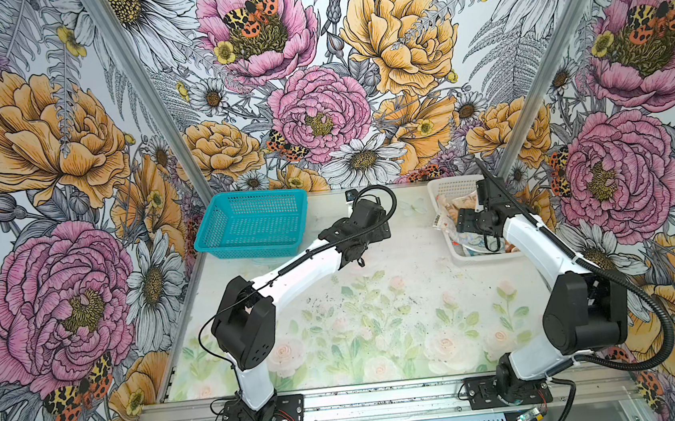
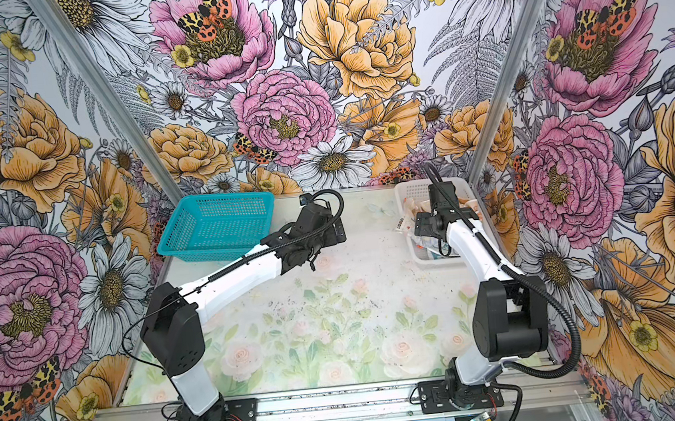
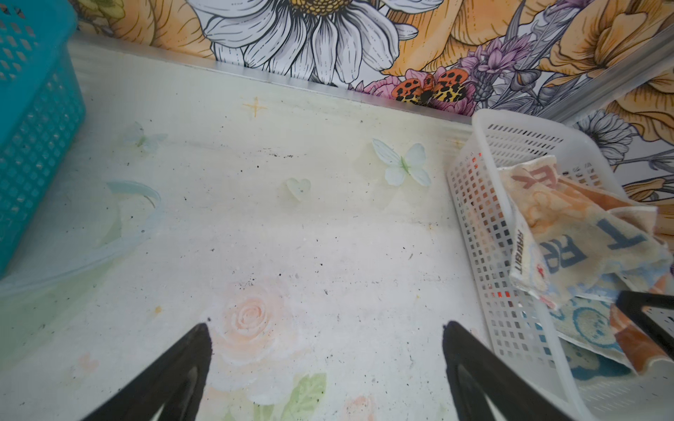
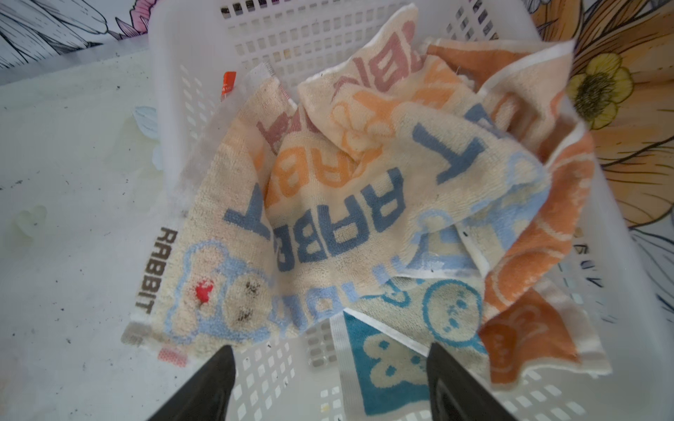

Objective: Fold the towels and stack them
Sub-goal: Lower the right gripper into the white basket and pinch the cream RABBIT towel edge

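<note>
Right wrist view: right gripper [image 4: 330, 348], fingers [image 4: 204, 386] wide and empty, hovers over crumpled cream-and-orange terry towels [image 4: 328, 218] in a white plastic mesh basket [image 4: 291, 36], likely poised to pick one.

Readable text: brown "RABBIT" on the edge strip [image 4: 157, 271] of the cream towel [image 4: 226, 291], plus large blue, fold-broken "RABBIT" lettering across it.

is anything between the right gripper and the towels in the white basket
Nothing visible does: the right gripper is open over the white basket, with the towels heaped bare right ahead of it.
</note>
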